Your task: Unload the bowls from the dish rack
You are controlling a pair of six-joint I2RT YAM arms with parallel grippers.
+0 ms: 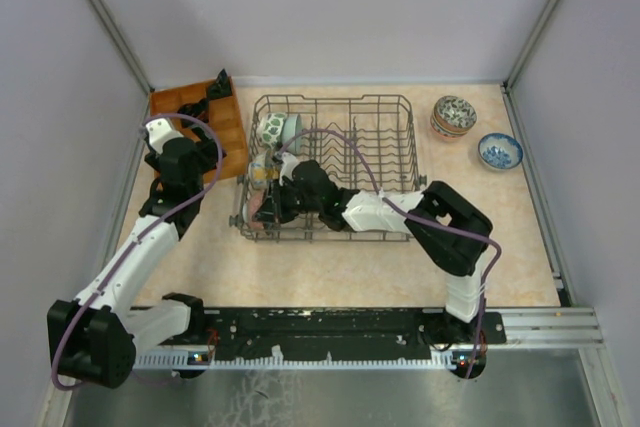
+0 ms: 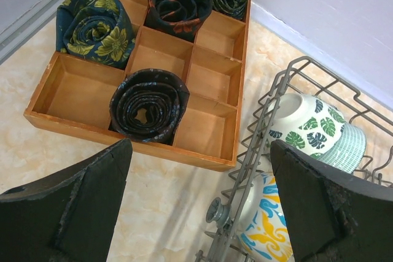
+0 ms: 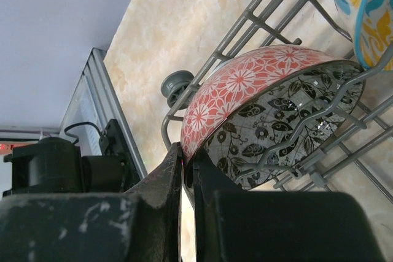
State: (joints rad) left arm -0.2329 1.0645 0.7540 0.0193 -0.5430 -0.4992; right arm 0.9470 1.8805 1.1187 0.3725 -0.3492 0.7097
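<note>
The rim of the red-orange bowl [image 3: 239, 84] is pinched by the right hand [image 3: 185, 162] inside the dish rack [image 1: 335, 98]. The left hand [image 2: 199, 173] is held spread wide above the tabletop [image 2: 172, 213].

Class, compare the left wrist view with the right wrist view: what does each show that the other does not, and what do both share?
Left wrist only: the wooden tray holding rolled cloths, a leaf-patterned bowl, and the open left claw. Right wrist only: a red floral bowl, its rim pinched by the right claw. Both: the dish rack, the blue-and-yellow bowl and the table.
</note>
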